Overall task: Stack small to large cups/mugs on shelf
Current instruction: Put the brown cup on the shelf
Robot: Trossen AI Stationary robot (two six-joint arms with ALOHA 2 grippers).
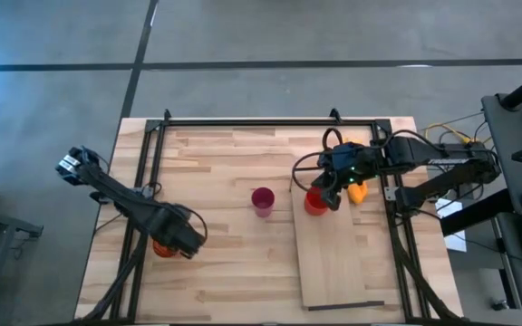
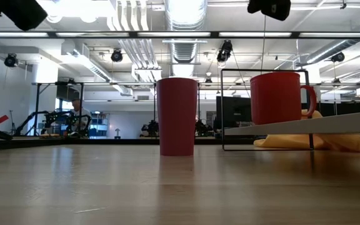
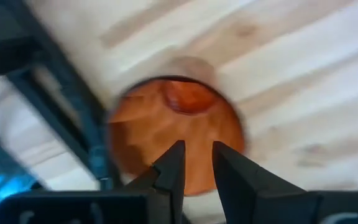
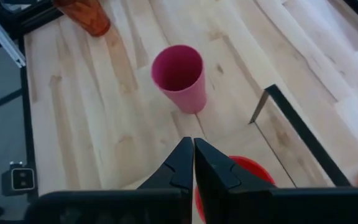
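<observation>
1. Nearest the front edge of the striped butcher-block tabletop (image 1: 225, 272), the left hand (image 1: 178, 237) hangs directly over the orange-red translucent cup (image 3: 176, 134), which stands upright on the tabletop beside the dark frame rail at the left. In the left wrist view its two fingers (image 3: 173, 171) are only slightly parted and point down at the cup's mouth without gripping it; this looks like an approach for a rim grasp, so the cup can be carried across to the shelf.

2. Further in, the smaller magenta-purple cup (image 1: 262, 200) stands upright and alone near the middle of the tabletop, well apart from both hands and just off the shelf's left edge. It is probably kept for last, since the smallest goes on top.

3. The long pale wooden shelf board with thin dark edging (image 1: 343, 272) runs from the front edge back along the right side, raised a little above the tabletop on a thin dark frame, as the low view shows.

4. At its far left corner stands the red mug with a side handle (image 2: 279, 97), upright on the shelf, a sensible base for the stack as the largest vessel.

5. The right hand (image 1: 332, 192) hovers over that mug with its fingers (image 4: 185, 165) pressed together, holding nothing.

6. Just behind lies a crumpled orange cloth (image 1: 358, 191).
</observation>
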